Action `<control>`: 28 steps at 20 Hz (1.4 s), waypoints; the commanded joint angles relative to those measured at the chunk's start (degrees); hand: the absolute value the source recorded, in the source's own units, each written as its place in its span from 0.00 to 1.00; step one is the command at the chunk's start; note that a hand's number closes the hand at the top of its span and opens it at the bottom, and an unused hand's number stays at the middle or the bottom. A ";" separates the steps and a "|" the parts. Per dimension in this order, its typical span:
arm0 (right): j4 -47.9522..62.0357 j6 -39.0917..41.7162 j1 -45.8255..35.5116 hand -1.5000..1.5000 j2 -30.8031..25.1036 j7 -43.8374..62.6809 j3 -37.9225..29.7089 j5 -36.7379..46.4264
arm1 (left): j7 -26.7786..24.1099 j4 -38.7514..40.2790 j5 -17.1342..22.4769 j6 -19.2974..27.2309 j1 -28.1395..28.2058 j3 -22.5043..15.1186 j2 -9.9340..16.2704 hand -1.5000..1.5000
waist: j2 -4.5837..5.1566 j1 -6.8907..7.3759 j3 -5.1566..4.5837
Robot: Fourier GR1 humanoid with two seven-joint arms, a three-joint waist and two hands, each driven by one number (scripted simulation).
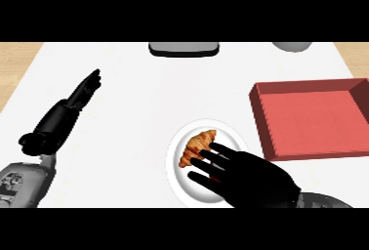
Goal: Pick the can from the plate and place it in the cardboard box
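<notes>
Plate: white round plate (189, 188) near the counter's front, between my two arms, right of centre.
On plate: golden-brown croissant (198, 145) on the upper left part; no can visible, only the croissant. Can't tell if anything sits under my palm.
Right hand: my black right hand (252, 178) over the plate's right half, fingers spread and fairly straight, tips pointing up-left just beside the croissant, not curled round anything I can see.
Left hand: my black left hand (85, 90) far left over the white counter top (144, 97), fingers straight and together, pointing away, holding nothing.
Box: red square open box (310, 119) at right, just beside the plate, inside bare.
Back edge: grey flat-topped object (184, 48) and grey rounded object (292, 46), both cut off.
</notes>
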 commanded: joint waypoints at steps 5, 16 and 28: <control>4.33 1.75 -0.19 0.00 6.52 -0.20 1.66 9.23 | -1.47 -1.03 -5.21 0.62 2.47 0.11 -3.87 0.50 | -0.01 0.08 -0.01; 10.23 -4.35 4.42 0.00 6.01 -11.11 -1.65 15.87 | 4.39 -7.18 -5.38 -3.34 3.27 3.00 -5.38 0.50 | -0.05 0.09 0.01; 18.75 -8.79 4.80 0.00 9.63 -14.35 -2.88 26.05 | 0.11 -3.35 -8.17 -5.18 4.04 5.54 -8.38 0.50 | -0.01 -0.02 0.00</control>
